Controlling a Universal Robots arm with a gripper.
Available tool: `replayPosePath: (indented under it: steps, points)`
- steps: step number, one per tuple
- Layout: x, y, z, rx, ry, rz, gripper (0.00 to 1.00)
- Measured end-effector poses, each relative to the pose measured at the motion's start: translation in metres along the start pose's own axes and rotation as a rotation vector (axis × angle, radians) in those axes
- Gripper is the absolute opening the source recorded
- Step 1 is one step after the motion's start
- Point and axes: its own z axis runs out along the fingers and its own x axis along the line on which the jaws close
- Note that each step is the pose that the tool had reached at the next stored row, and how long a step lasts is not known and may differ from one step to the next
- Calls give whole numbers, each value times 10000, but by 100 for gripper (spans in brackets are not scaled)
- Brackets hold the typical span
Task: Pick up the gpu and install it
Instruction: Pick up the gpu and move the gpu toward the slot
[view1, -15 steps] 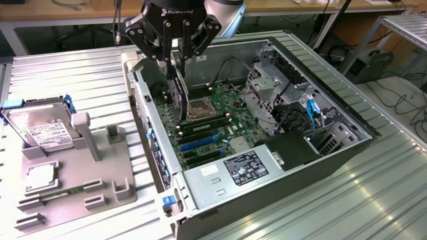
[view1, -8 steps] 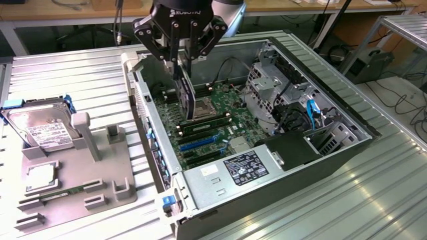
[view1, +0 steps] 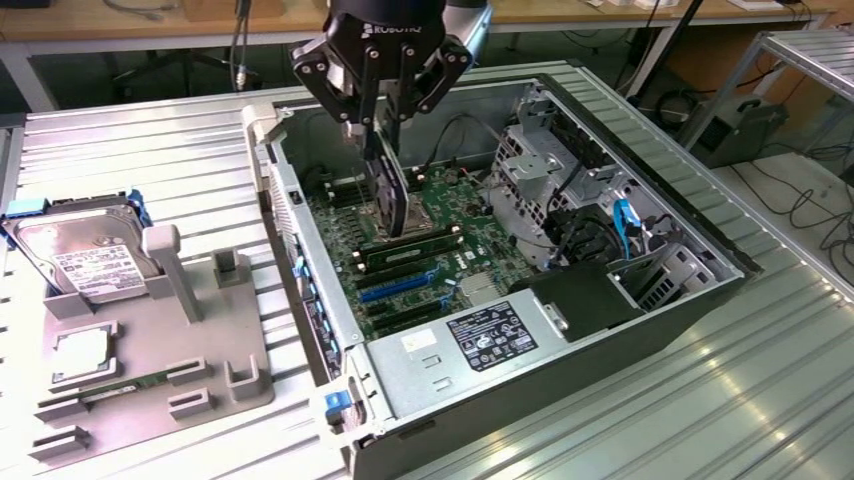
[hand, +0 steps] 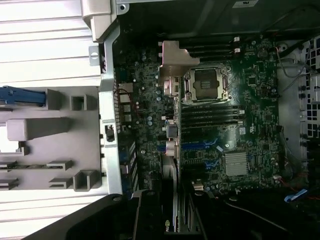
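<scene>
Exterior view: the end effector (view1: 375, 127) hangs over the open case (view1: 283, 190), its fingers partly closed on the top edge of the gpu (view1: 388, 195); the card is held upright on edge, inside the case, above the motherboard (view1: 461, 255); its lower edge is near the board's middle, and I cannot tell whether it touches; on the exterior view's left a grey fixture (view1: 160, 365) lies on the ribbed metal counter (view1: 160, 150), with a hard drive (view1: 83, 258) leaning at its back and a green memory stick (view1: 127, 388) lying in a slot near its front.

Wrist view: the end effector (hand: 170, 212) is seen from above, its dark fingers (hand: 146, 215) on either side of the gpu (hand: 171, 132); the card shows edge-on as a thin line across the motherboard (hand: 250, 125), its silvery bracket just beside the CPU socket (hand: 206, 85); the case (hand: 107, 100) wall separates the board from the fixture (hand: 55, 130).
</scene>
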Motion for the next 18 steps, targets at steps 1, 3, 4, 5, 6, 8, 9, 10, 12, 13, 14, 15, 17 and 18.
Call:
replayPosePath:
  steps: [1, 3, 4, 5, 6, 8, 9, 10, 12, 13, 14, 15, 17, 18]
  points:
    - [-17, 3, 6, 3, 0, 0, 26]
    - [-42, 7, 13, 11, 0, -1, 26]
    - [-53, 8, 16, 13, 0, -1, 26]
    - [-68, 11, 20, 15, -1, -1, 26]
    - [-80, 13, 23, 17, -1, -1, 26]
    - [-112, 22, 32, 19, -1, -1, 26]
    - [-129, 28, 36, 22, 0, -1, 26]
    - [-142, 34, 40, 24, -1, -2, 26]
    - [-175, 48, 48, 29, 0, -5, 26]
    - [-192, 56, 52, 31, 0, -5, 26]
    - [-222, 71, 58, 34, 0, -8, 26]
    - [-238, 82, 62, 35, 0, -9, 26]
    - [-269, 101, 71, 39, 1, -12, 26]
    - [-285, 112, 75, 41, 1, -13, 26]
